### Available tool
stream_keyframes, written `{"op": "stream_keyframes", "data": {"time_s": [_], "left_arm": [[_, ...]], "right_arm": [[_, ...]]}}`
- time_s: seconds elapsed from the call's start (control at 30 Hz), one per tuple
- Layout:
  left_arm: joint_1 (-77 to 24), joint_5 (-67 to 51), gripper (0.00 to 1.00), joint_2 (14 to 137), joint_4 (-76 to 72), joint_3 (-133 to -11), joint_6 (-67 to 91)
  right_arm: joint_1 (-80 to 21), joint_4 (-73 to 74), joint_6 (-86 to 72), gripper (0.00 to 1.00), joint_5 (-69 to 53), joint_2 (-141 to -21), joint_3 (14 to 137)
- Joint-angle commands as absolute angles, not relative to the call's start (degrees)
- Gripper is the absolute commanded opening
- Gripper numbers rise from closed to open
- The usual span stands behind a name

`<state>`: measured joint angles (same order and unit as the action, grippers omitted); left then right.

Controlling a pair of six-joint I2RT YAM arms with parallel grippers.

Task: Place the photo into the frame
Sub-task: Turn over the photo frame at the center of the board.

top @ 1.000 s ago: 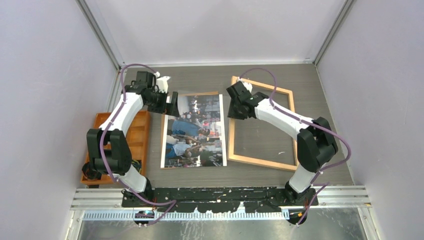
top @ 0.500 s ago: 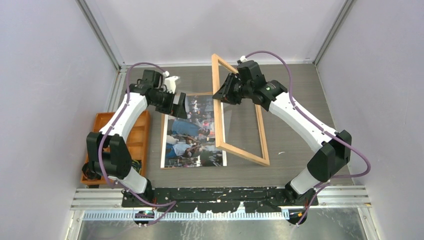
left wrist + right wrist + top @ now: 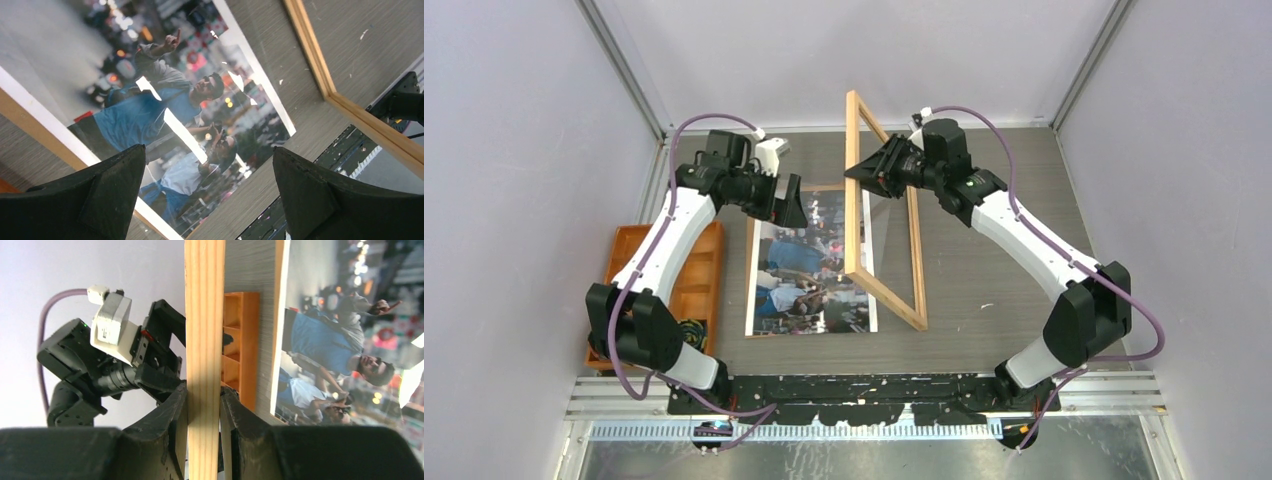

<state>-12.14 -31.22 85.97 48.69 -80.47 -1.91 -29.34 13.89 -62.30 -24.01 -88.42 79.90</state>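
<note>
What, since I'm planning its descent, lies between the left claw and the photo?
A clear sheet: through the open left claw, the left wrist view shows it lying over the photo.

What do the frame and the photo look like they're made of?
The frame: light wood, matte, seemingly unvarnished; fine grain shows along the strip. The photo: likely glossy printed paper, white-bordered; bright glare streaks cross it.
</note>
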Motion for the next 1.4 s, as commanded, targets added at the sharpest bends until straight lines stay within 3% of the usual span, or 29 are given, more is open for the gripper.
{"op": "stream_keyframes", "data": {"time_s": [0.0, 0.23, 0.33, 0.6, 0.77, 1.07, 1.37], "left_arm": [[-15.29, -32.6, 1.0, 82.32, 47.38, -84.79, 1.38], [-20.61, -29.11, 1.0, 84.47, 47.13, -91.54, 5.42], [-23.75, -26.76, 1.0, 85.37, 47.08, -93.85, 6.07], [-30.63, -23.62, 1.0, 88.58, 47.68, -99.45, 6.24], [-33.57, -22.61, 1.0, 91.25, 48.34, -104.11, 5.92], [-37.53, -20.97, 1.0, 96.4, 49.96, -110.65, 4.41], [-40.58, -19.67, 1.0, 100.39, 50.36, -114.69, 3.8]], "right_arm": [[-27.78, -0.78, -69.09, 0.03, -30.71, -84.15, 77.78], [-25.75, -6.75, -73.29, 0.03, -33.47, -82.85, 75.41], [-24.5, -6.57, -73.64, 0.07, -34.17, -82.34, 74.16], [-21.51, -2.98, -71.56, 0.6, -34.63, -80.72, 71.29], [-20.89, 6.77, -66.24, 0.74, -33.72, -80.16, 75.69], [-19.66, 27.02, -53.89, 0.77, -29.75, -81.35, 87.58], [-19.71, 50.37, -37.49, 0.67, -23.2, -86.33, 101.96]]}}
